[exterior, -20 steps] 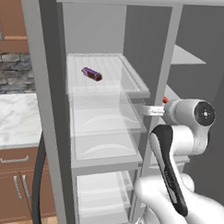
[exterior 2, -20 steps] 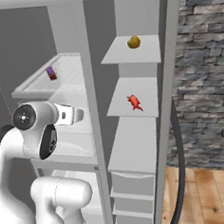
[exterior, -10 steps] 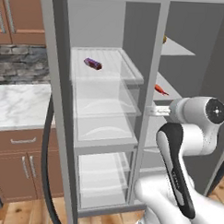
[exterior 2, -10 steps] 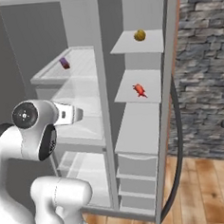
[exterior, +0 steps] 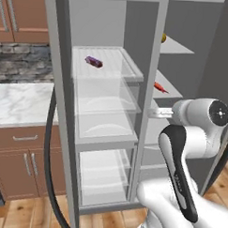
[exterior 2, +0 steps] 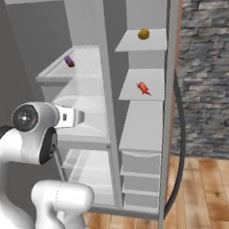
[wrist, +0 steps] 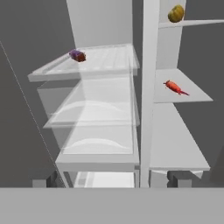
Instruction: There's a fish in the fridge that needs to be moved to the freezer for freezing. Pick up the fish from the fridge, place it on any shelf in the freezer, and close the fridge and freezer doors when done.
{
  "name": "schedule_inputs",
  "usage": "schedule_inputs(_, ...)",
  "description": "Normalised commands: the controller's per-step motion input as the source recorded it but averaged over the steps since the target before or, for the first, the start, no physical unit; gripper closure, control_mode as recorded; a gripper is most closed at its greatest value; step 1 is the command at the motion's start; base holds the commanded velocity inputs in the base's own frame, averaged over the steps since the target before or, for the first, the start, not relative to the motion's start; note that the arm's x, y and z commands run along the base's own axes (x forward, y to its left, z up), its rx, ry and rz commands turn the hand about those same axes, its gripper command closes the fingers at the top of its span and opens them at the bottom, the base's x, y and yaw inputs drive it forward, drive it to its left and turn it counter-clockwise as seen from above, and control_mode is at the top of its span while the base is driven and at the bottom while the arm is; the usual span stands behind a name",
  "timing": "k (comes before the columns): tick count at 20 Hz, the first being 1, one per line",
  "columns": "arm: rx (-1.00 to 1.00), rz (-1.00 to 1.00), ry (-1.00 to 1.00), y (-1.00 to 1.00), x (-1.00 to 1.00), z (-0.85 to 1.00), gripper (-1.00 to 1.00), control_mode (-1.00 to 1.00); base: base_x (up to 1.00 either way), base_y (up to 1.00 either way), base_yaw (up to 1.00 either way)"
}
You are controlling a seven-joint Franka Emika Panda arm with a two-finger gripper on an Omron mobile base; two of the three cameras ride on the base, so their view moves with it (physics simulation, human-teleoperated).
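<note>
View backed away from the fridge since before — 1 fish [wrist: 175,87] (freezer [wrist: 179,131] shelf), 1 gripper [wrist: 116,179], jaws spread, empty.

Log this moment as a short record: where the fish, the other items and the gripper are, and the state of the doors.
fish: lying on the middle solid grey shelf of the narrow freezer section, not gripped
yellow ball: on the shelf above the fish
purple cylinder: on the top clear shelf of the fridge
gripper: open, empty, facing the divider between the two sections, back from the shelves
doors: both sections stand open
remaining: close both doors
</note>
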Motion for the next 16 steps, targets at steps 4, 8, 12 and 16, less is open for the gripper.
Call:
schedule_inputs(4, 0.00, 0.00, 0.00, 0.00, 0.00, 0.00, -1.00, 1.00, -0.43, 0.00, 0.00)
schedule_inputs(8, 0.00, 0.00, 0.00, 0.00, 0.00, 0.00, -1.00, 1.00, -0.59, 0.00, 0.00)
schedule_inputs(12, 0.00, 0.00, 0.00, 0.00, 0.00, 0.00, -1.00, 1.00, -0.30, 0.00, 0.00)
schedule_inputs(16, 0.00, 0.00, 0.00, 0.02, -0.01, 0.00, -1.00, -1.00, 0.00, 0.04, 0.00)
